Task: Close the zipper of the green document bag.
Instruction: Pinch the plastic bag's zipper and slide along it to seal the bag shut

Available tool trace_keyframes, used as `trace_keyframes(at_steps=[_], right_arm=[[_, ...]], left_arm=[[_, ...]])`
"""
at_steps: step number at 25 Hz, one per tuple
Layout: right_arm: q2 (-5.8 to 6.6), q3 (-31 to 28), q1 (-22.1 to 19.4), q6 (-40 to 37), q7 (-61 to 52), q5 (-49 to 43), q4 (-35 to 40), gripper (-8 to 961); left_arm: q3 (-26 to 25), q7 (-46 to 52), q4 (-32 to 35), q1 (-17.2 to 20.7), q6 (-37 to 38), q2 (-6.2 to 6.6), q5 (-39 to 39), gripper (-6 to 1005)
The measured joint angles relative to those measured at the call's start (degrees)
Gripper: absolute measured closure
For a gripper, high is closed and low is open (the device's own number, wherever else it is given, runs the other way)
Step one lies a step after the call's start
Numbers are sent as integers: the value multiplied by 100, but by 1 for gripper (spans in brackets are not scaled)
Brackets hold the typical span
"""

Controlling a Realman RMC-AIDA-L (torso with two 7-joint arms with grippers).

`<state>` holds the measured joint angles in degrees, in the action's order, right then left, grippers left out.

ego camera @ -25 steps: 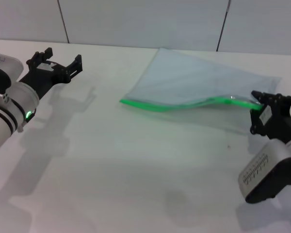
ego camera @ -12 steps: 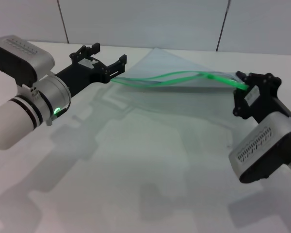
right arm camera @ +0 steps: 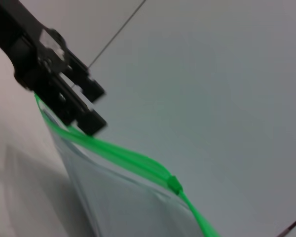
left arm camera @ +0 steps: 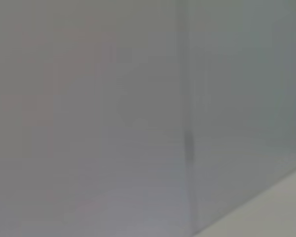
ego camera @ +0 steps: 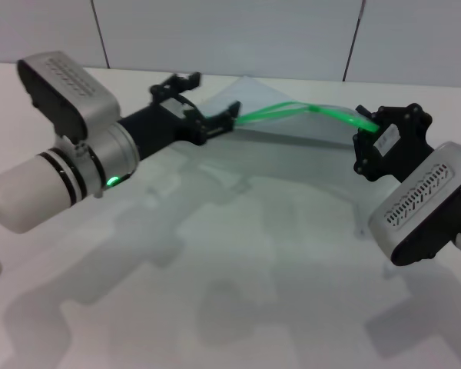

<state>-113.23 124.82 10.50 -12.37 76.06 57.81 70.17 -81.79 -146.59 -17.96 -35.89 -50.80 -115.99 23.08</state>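
The green document bag (ego camera: 292,142) is a translucent pale pouch, and its zipper edge is raised off the white table. My right gripper (ego camera: 366,132) is shut on the right end of the zipper (ego camera: 334,115), the bright green strip. In the right wrist view the zipper (right arm camera: 123,155) runs as two parted strands up to the small slider tab (right arm camera: 173,183), then as one strand towards my right gripper. My left gripper (ego camera: 213,104) is open at the strip's left part, seen also as the left gripper (right arm camera: 91,106) with fingers apart. The strip passes along its lower finger (right arm camera: 92,122).
The white table (ego camera: 238,261) spreads in front of both arms. A grey panelled wall (ego camera: 230,34) stands behind the bag. The left wrist view holds only that wall (left arm camera: 89,118), a seam and a corner of the table.
My right gripper has lifted the zipper end and drawn it up and leftward. My left arm has swung in from the far left to the zipper's left part. The bag's green edge rose off the table.
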Motion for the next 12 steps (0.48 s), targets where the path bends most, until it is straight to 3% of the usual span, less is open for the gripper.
trace_keyframes(at_steps=[6,12], right_arm=[[46,-335,-98,782,-40,3,437,904],[14,-650,-93,1351,-46,10,495,903]], left_arm=[[5,243,-534,133,-250,10,855,139],[6,302,-1272,413,-263,11,1537,143]])
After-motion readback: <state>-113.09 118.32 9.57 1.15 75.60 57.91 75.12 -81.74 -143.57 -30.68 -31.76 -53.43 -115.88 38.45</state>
